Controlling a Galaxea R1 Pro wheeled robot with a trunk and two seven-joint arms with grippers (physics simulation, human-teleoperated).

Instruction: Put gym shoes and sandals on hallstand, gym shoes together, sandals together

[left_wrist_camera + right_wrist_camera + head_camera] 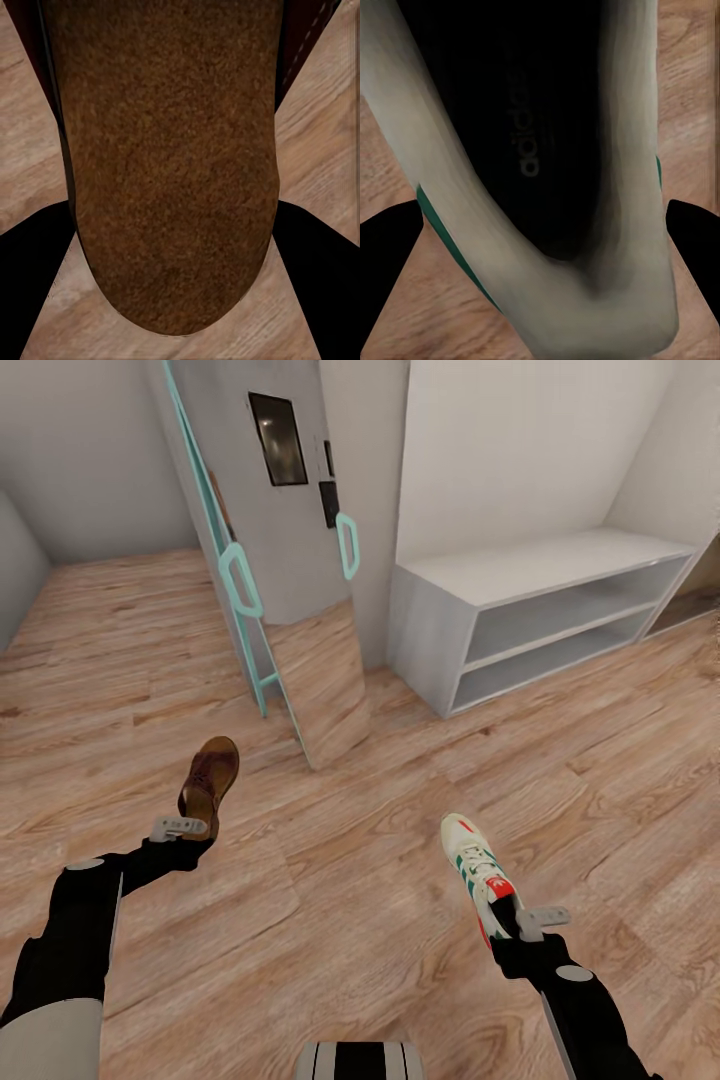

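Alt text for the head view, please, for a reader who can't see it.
Each robot arm holds a shoe above the wood-plank floor: the left gripper grips a brown sandal, the right gripper a white gym shoe. Ahead stand a leaning mirror and a low white two-shelf bench.

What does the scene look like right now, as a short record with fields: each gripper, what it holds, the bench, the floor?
left gripper: shut on the sandal, held by its heel end
right gripper: shut on the gym shoe, gripped at the heel
sandal close up: tan footbed between the dark fingers
gym shoe close up: dark insole, green stripe at the side
white bench: two open shelves, ahead to the right
mirror: leaning, teal handles
floor: wood planks
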